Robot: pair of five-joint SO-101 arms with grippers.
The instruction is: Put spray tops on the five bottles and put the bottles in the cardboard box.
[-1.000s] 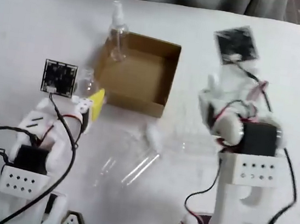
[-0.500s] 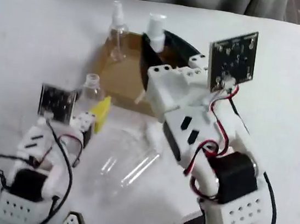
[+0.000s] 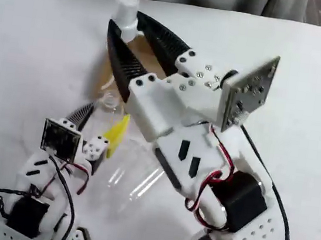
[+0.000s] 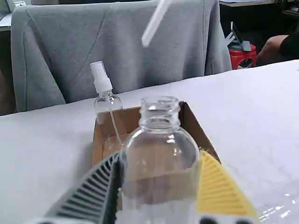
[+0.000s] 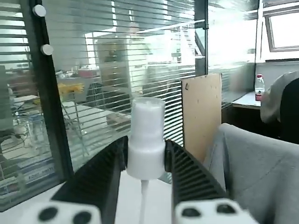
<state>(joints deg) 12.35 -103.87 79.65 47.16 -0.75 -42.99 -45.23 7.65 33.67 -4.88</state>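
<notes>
Left tool (image 4: 156, 193) is closed on the open bottle (image 4: 159, 149), upright on the desk just near of the box (image 4: 99, 140). Right tool (image 5: 145, 161) pinches a spray top (image 5: 146, 135) by its collar, high over the box's far left. A capped bottle (image 4: 103, 98) stands at the box's far-left corner.

To do: hang the dip tube plumb over the neck, thread it in first, lower slowly, then twist.
</notes>
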